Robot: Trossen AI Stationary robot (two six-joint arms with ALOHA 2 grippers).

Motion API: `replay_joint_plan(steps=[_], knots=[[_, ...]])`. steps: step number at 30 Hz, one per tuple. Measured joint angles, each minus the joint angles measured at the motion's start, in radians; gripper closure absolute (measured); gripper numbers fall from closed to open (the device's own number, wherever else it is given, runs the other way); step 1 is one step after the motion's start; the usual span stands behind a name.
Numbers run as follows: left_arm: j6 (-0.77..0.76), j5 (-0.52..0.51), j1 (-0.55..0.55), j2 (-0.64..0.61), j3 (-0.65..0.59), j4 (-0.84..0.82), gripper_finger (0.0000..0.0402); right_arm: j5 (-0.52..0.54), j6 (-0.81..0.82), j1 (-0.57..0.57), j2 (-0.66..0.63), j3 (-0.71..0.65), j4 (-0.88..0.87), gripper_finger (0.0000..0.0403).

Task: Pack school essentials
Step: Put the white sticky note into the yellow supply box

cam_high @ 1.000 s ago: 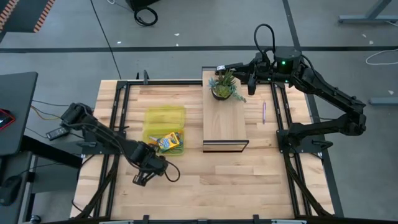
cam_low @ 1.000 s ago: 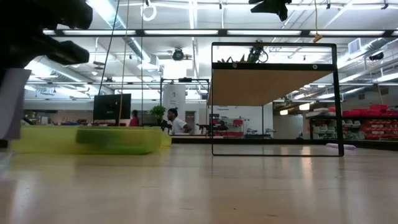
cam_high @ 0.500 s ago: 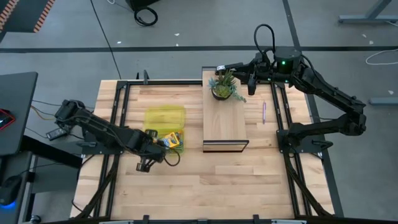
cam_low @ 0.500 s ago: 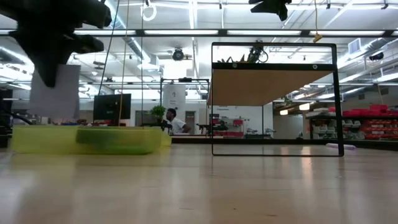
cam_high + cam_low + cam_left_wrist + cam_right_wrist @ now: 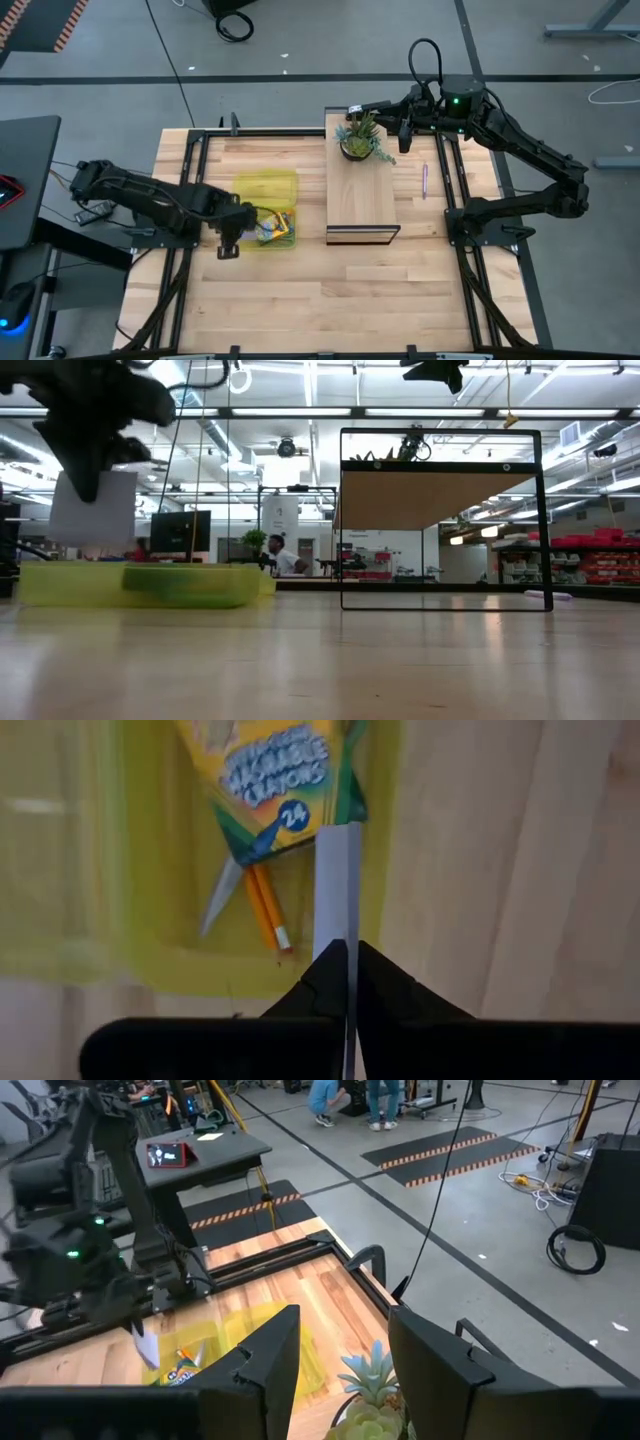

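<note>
Pale blue square notepad [image 5: 338,885] hangs pinched by its top edge in your left gripper [image 5: 350,955], just above the yellow case's [image 5: 262,188] near rim.
Expect it light, thin and floppy; hold the edge firmly. Your right gripper [image 5: 400,125] waits open beside the plant [image 5: 361,140].

Crayon box [image 5: 280,780] cut off by the left wrist view's edge.

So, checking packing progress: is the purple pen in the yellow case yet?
No, the pen lies on the table right of the shelf, far from the case.
</note>
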Motion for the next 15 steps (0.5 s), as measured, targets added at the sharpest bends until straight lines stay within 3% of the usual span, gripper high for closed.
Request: replay_joint_plan(steps=[15], knots=[[-0.098, 0.137, 0.31, -0.144, -0.044, 0.094, 0.0389, -0.009, 0.019, 0.001, 0.0, 0.0, 0.002, 0.0243]])
